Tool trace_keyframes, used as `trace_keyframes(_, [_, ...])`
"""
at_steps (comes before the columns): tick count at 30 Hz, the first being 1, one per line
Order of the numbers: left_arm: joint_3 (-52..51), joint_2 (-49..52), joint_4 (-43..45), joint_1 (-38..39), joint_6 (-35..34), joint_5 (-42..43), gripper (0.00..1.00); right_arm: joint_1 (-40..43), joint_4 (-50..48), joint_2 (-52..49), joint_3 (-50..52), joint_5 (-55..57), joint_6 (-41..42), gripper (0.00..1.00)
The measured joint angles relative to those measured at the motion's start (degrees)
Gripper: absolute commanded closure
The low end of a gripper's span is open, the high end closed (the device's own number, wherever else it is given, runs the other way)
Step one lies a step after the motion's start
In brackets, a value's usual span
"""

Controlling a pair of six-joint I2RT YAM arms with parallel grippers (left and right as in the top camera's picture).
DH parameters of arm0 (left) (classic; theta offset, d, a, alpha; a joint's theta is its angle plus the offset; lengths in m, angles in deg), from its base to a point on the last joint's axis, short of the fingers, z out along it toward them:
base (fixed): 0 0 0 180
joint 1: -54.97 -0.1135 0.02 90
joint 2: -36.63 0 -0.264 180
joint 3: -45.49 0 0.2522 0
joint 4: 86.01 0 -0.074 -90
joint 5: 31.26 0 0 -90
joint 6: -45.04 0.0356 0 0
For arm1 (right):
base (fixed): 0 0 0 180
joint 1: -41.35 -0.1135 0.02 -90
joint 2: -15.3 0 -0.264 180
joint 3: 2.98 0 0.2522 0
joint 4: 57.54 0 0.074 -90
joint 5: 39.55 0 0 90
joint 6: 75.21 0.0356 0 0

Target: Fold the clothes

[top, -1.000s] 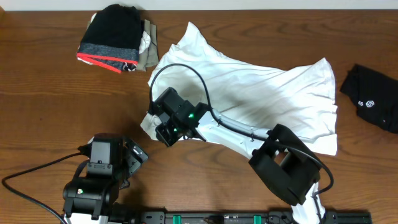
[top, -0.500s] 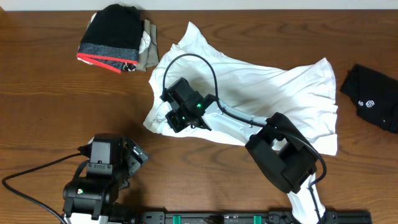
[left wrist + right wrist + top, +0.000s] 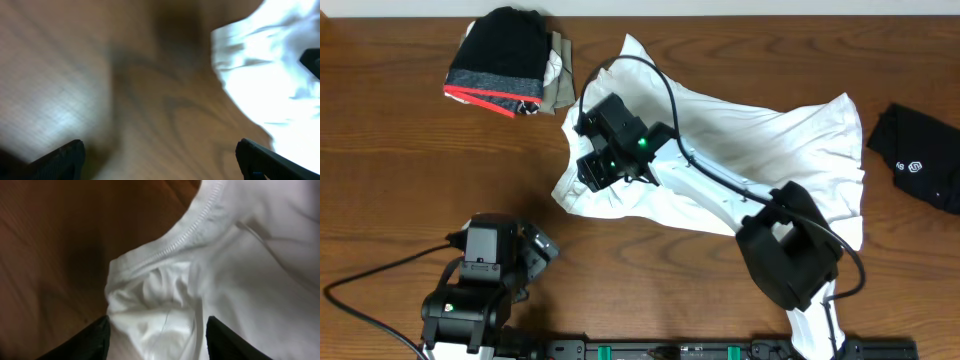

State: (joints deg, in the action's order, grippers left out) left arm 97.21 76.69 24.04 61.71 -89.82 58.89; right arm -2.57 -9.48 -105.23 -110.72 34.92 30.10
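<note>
**Wooden tabletop with two arms, a spread shirt and other garments**

Dark brown wood grain forms the table (image 3: 400,170), which fills the overhead view. The white shirt (image 3: 770,150) lies open and wrinkled across the centre and right of it. One corner of the cloth points toward the far edge, and the lower left part is gathered into a loose bulge.

The right arm reaches in from the near right edge, passing diagonally over the shirt. The right gripper (image 3: 588,178) sits above that gathered left part. In the right wrist view its two dark fingers (image 3: 95,340) stand parted. A crumpled fold of the white cloth lies between them, and it looks loose rather than pinched. A stitched hem (image 3: 195,227) curves across the upper part of that view, with bare wood to its left.

The left gripper (image 3: 538,250) rests near the front left of the table, well apart from the shirt, and its jaws are spread wide with nothing between them. The left wrist view is blurred. It shows only wood, the two fingertips (image 3: 65,157) at the bottom corners, and an edge of white cloth at the upper right.

A black garment with a white logo (image 3: 920,155) lies at the right edge, just beyond the shirt. A pile of folded clothes (image 3: 505,60) sits at the far left, with black, grey and a red trim on top and beige beneath. It lies near the shirt's far corner.
</note>
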Motion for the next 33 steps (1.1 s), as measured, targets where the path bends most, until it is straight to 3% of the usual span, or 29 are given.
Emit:
trace_keyframes(8, [0.0, 7.1, 7.0, 0.4, 10.6, 9.7, 0.02, 5.2, 20.0, 6.6, -3.2, 11.4, 8.2, 0.35])
trace_keyframes(10, [0.0, 11.3, 9.6, 1.3, 12.7, 11.1, 0.02, 8.0, 25.3, 10.3, -3.2, 14.7, 10.8, 0.28])
trace_keyframes(11, [0.0, 13.5, 11.1, 1.9, 13.6, 11.6, 0.00, 9.2, 27.6, 12.0, -3.3, 15.9, 11.8, 0.32])
trace_keyframes(13, [0.0, 17.3, 14.0, 3.1, 14.9, 12.3, 0.09, 11.9, 32.4, 16.0, -3.5, 17.7, 13.0, 0.39])
trace_keyframes(17, [0.0, 25.8, 21.4, 5.5, 16.5, 13.5, 0.34, 17.0, 42.6, 23.2, -3.9, 19.8, 15.2, 0.55])
trace_keyframes(20, [0.1, 30.5, 25.5, 7.0, 17.6, 13.9, 0.45, 19.8, 48.1, 25.6, -3.6, 19.8, 15.8, 0.75])
trace_keyframes(22, [0.6, 33.5, 26.8, 7.8, 18.3, 14.1, 0.48, 20.8, 49.4, 26.0, -2.0, 19.1, 16.3, 0.81])
trace_keyframes(33, [11.7, 46.5, 29.7, 10.0, 22.9, 14.3, 0.54, 20.8, 39.0, 25.3, 20.3, 14.1, 21.0, 0.78])
